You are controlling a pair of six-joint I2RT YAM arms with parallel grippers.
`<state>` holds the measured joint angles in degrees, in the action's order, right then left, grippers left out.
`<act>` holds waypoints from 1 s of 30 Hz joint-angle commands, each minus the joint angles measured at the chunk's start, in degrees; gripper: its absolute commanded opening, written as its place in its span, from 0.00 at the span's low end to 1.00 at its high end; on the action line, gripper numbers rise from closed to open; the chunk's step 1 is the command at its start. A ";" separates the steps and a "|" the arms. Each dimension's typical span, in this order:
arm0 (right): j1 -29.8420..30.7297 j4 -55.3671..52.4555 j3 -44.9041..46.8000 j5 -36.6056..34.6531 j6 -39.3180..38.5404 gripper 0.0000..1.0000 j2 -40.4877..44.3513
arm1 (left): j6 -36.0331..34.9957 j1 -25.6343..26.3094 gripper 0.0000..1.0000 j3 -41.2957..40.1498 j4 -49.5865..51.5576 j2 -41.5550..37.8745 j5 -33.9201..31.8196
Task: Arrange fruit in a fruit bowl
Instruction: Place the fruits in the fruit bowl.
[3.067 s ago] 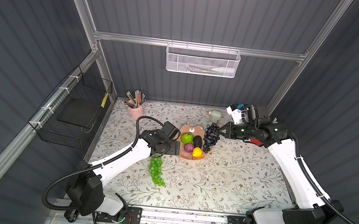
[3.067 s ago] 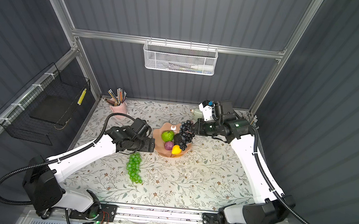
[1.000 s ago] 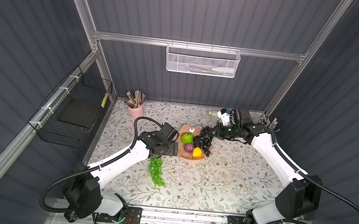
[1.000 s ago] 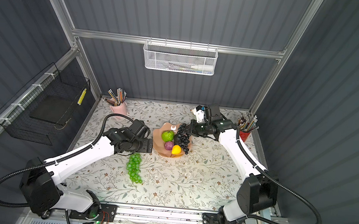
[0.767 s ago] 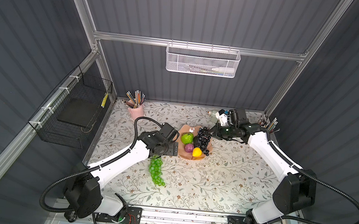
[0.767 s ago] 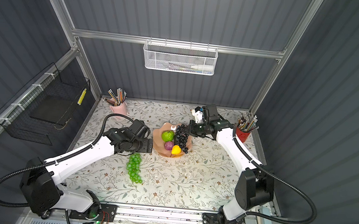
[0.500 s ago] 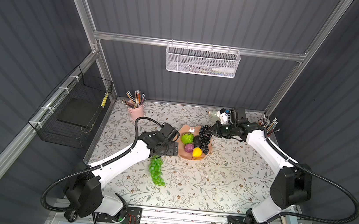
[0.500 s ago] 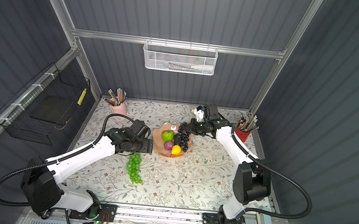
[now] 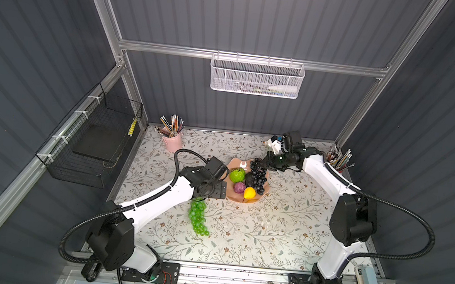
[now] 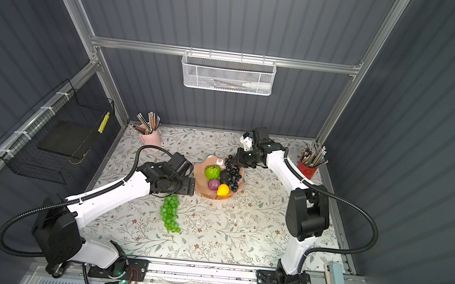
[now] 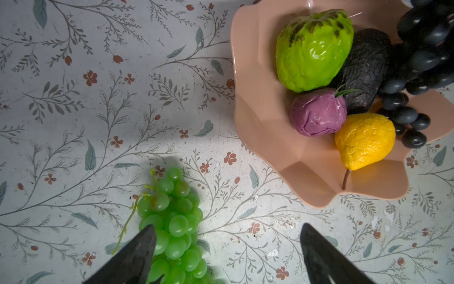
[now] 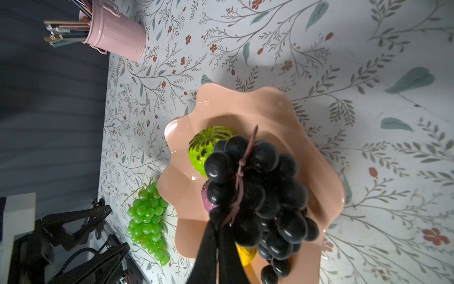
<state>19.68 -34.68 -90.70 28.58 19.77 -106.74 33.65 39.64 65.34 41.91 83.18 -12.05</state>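
Floral-patterned table (image 9: 283,227) carries the fruit bowl (image 11: 260,127). The right claw (image 12: 218,233) pinches the stem of the dark grape bunch (image 12: 258,191), which is draped over the bowl, possibly resting inside. The left claw (image 11: 227,228) gapes wide above the green grape bunch (image 11: 174,221), which lies beside the bowl.

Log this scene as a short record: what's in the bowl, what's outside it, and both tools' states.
Bowl: fruit bowl, pink, scalloped rim
In bowl: lime-green fruit, avocado, purple fruit, yellow fruit
Outside bowl: green grape bunch, lying beside it
Left tool: open, empty, over one end of the green grape bunch
Right tool: shut on dark grape bunch, hanging over the bowl
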 commanded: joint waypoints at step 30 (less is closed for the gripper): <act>7.29 -7.94 -3.98 -13.88 -11.15 0.60 6.99 | 3.99 -0.35 0.84 1.68 12.68 -4.28 1.85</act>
<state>25.85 -43.48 -97.95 16.34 8.67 -103.11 35.35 39.64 66.72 49.82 80.49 -11.57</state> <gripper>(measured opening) 0.597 0.854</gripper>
